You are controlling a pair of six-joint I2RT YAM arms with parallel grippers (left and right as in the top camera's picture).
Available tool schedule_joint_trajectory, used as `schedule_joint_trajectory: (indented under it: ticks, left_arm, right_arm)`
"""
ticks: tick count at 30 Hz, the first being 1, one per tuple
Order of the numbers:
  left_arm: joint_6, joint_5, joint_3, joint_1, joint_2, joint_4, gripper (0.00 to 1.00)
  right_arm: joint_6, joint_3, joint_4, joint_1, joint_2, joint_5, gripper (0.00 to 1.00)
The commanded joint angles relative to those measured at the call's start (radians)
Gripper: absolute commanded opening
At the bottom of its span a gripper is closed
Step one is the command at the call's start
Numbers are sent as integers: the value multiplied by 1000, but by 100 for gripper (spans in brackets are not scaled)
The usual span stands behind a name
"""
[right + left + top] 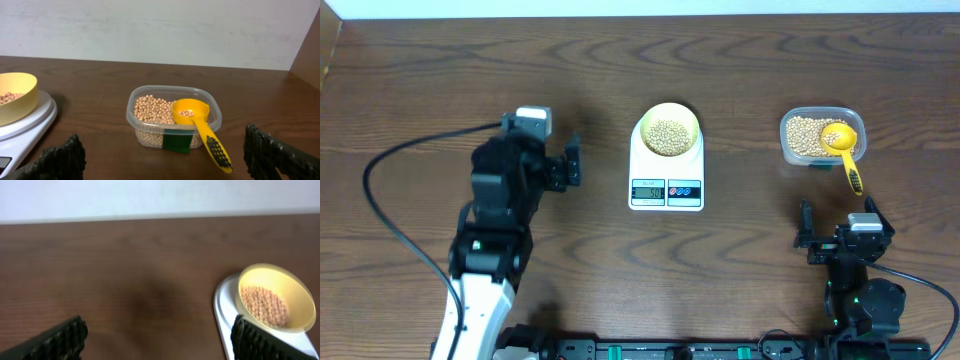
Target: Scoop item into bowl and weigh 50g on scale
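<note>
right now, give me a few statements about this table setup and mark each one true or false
1. The bowl sits on the scale. True.
2. The scoop lies flat on the table beside the tub. False: its head rests in the tub, with the handle out over the rim.
3. The left end effector is shut on the bowl. False: it is open, holds nothing and is beside the scale.
4. The bowl holds beans. True.
</note>
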Motion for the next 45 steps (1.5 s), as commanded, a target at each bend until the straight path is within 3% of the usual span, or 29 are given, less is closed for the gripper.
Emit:
schedule_joint_trajectory:
  ticks: [1,5,30,45]
  left_arm:
    - [-32,-8,-104,28,-83,103,94]
    - [-31,-9,-189,53,-172,158,94]
    - [-31,-9,-509,90,-776,158,94]
    - [-31,-9,-598,90,-906,196,94]
  right_arm:
    - [1,-5,1,8,-7,9,99]
    - [1,-5,1,8,-7,9,99]
    - [1,-5,1,8,-7,9,99]
    - [1,-5,1,8,-7,9,99]
